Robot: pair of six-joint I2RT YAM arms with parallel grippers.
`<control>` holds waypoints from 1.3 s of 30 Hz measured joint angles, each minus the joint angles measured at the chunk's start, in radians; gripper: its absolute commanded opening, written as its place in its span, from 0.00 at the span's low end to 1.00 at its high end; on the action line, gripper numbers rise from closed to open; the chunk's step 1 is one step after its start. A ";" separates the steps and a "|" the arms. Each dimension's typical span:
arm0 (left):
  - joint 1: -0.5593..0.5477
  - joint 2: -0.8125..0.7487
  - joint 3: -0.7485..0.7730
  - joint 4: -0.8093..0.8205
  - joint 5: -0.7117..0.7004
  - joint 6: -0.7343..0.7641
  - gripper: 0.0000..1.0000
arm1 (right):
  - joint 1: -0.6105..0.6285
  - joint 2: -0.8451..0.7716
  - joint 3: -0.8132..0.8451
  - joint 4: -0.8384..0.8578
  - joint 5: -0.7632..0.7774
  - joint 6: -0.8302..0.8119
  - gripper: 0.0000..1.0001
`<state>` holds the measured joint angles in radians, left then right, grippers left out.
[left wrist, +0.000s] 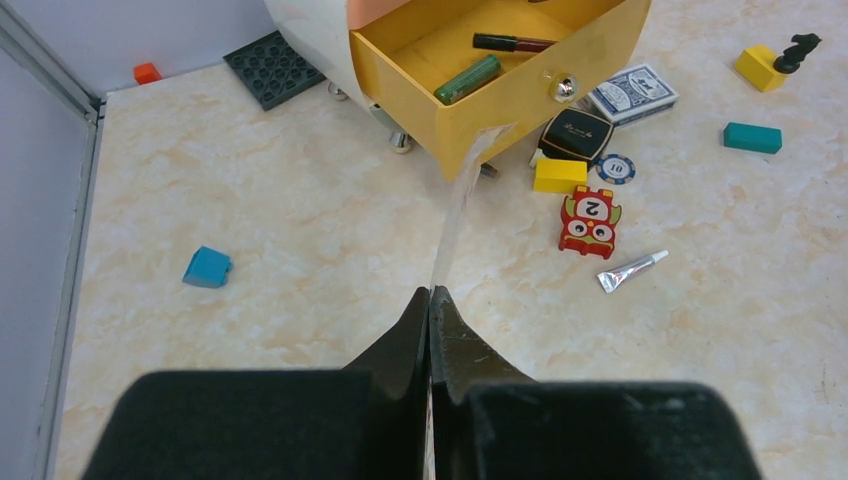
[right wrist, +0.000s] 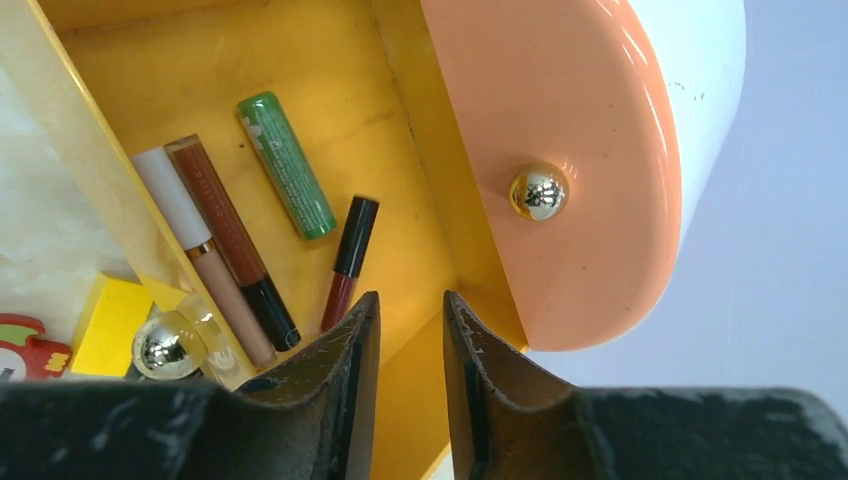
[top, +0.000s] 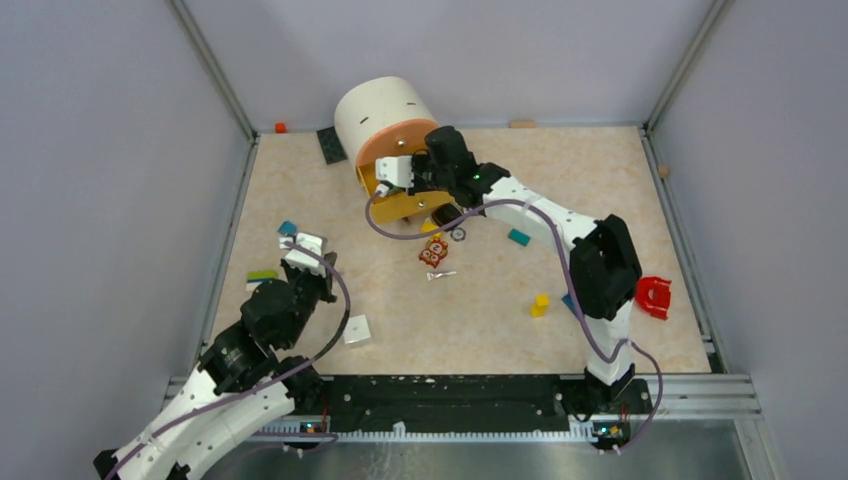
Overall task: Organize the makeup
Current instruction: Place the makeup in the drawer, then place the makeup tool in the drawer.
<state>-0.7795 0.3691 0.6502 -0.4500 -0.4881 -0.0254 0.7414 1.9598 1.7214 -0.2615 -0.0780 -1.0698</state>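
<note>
We see a beige marbled bench (top: 620, 330) carrying a white cylindrical organiser with a peach front (top: 375, 110). Its yellow drawer (left wrist: 500, 100) stands pulled open. The right gripper (right wrist: 412, 300) hangs over the drawer, its jaws slightly spread with nothing between them. The left gripper (left wrist: 431, 292) hovers high over bare bench, well apart from the drawer, jaws pressed together. A black square compact (left wrist: 576, 134) lies on the bench just beside the drawer front. Inside the drawer lie a green tube (right wrist: 286, 165), a brown tube with a black cap (right wrist: 230, 240), a pale tube with a white cap (right wrist: 195, 250) and a dark-red gloss with a black cap (right wrist: 347, 262). A small silver tube (left wrist: 631, 271) lies on the bench.
</note>
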 measured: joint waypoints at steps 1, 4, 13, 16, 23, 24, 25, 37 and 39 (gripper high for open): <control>0.000 0.000 0.000 0.000 0.000 0.001 0.00 | 0.000 0.000 0.000 0.004 -0.006 0.008 0.33; 0.000 0.006 0.000 0.000 0.000 0.003 0.00 | -0.003 -0.001 -0.002 0.015 -0.038 0.046 0.35; 0.000 0.034 -0.001 0.001 0.014 0.016 0.01 | -0.031 -0.155 -0.213 0.222 -0.041 0.407 0.41; 0.000 0.053 0.000 0.002 0.047 0.032 0.01 | -0.064 -0.252 -0.253 0.270 -0.039 0.656 0.43; 0.000 0.196 0.062 0.002 0.154 0.064 0.02 | -0.083 -0.666 -0.578 0.377 0.011 1.175 0.43; 0.000 0.228 0.090 0.010 0.167 0.072 0.02 | -0.082 -0.752 -0.661 0.399 0.013 1.253 0.43; 0.000 0.252 0.112 0.021 0.181 0.079 0.02 | -0.083 -0.817 -0.721 0.407 0.014 1.311 0.42; 0.004 0.603 0.273 0.338 0.374 0.262 0.00 | -0.063 -1.320 -1.108 0.195 0.027 1.601 0.41; 0.017 0.669 0.317 0.372 0.440 0.288 0.00 | -0.063 -1.381 -1.108 0.140 0.040 1.593 0.41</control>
<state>-0.7628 1.0386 0.9668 -0.0780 -0.0479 0.2626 0.6788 0.5789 0.6132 -0.1211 -0.0380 0.5228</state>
